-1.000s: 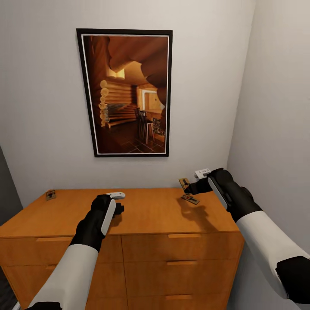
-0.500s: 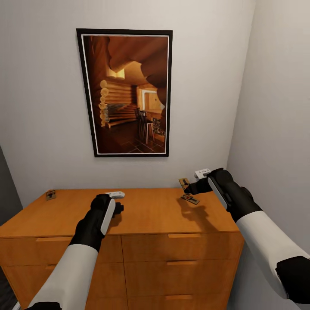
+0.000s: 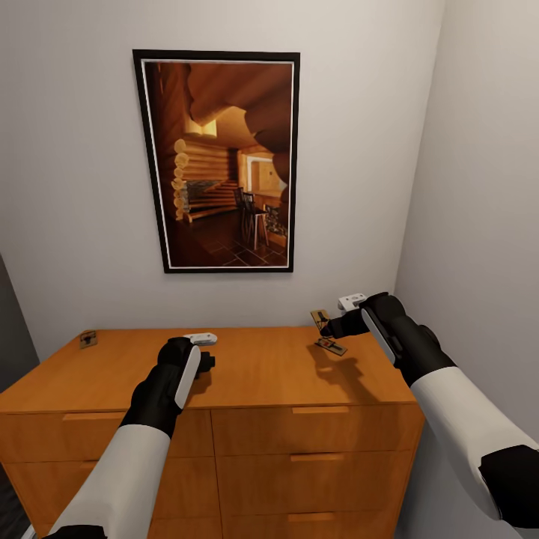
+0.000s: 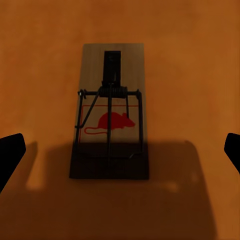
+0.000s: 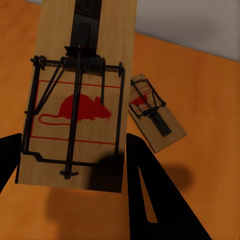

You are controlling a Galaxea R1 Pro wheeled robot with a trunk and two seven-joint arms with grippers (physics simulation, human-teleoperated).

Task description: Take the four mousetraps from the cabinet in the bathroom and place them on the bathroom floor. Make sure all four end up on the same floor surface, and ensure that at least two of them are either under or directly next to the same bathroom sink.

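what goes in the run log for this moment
right pincer: holds mousetrap | left pincer: open over second mousetrap | cabinet: drawers closed

Your left wrist cam looks straight down on one mousetrap (image 4: 111, 112) lying flat on the orange-brown cabinet top (image 4: 200, 75). Tan board, red mouse print at its centre, dark wire spring and bar across the middle, black catch plate toward 12 o'clock. The board's 6 o'clock end sits in a broad dark shadow. Your left gripper (image 4: 120, 150) has its black fingertips (image 4: 10, 152) at 9 and 3 o'clock, spread wide, well apart from the trap, touching nothing.
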